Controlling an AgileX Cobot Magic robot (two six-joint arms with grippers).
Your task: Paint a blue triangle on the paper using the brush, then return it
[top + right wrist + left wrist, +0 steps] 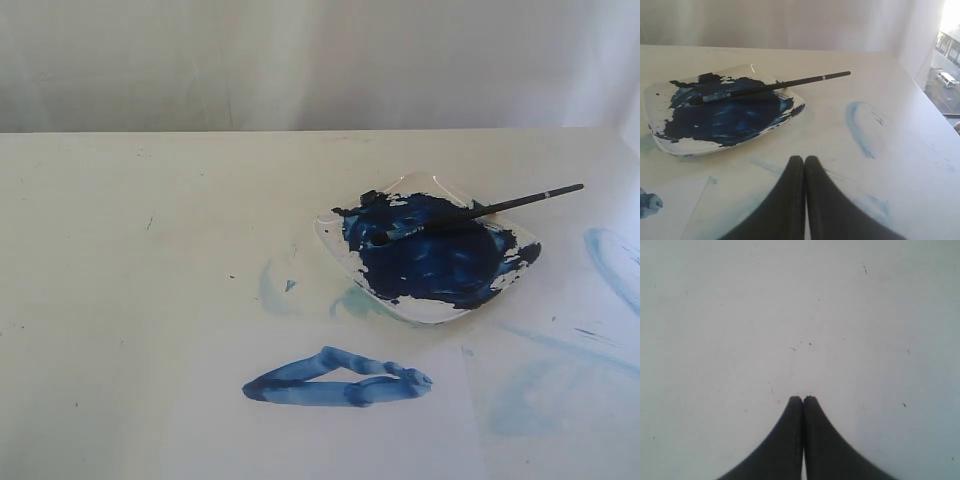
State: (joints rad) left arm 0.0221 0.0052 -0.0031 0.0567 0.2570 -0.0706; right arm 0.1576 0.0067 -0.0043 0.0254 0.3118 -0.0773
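The blue triangle [335,378] lies flat on the white paper [300,430] at the front of the exterior view. Behind it the brush [470,211] rests across the clear paint dish [425,190], bristles in the navy paint, handle sticking out over the dish's right rim. The same brush [772,86] and dish [650,100] show in the right wrist view, well ahead of my right gripper [804,159], which is shut and empty over the table. A corner of the paper [670,205] lies beside it. My left gripper [803,399] is shut and empty over bare tabletop. Neither gripper shows in the exterior view.
Pale-blue smears [610,260] mark the table right of the dish and near the paper [275,290]. A curved smear [857,127] lies near the right gripper. The table's right edge [920,85] is close by, with a wall behind.
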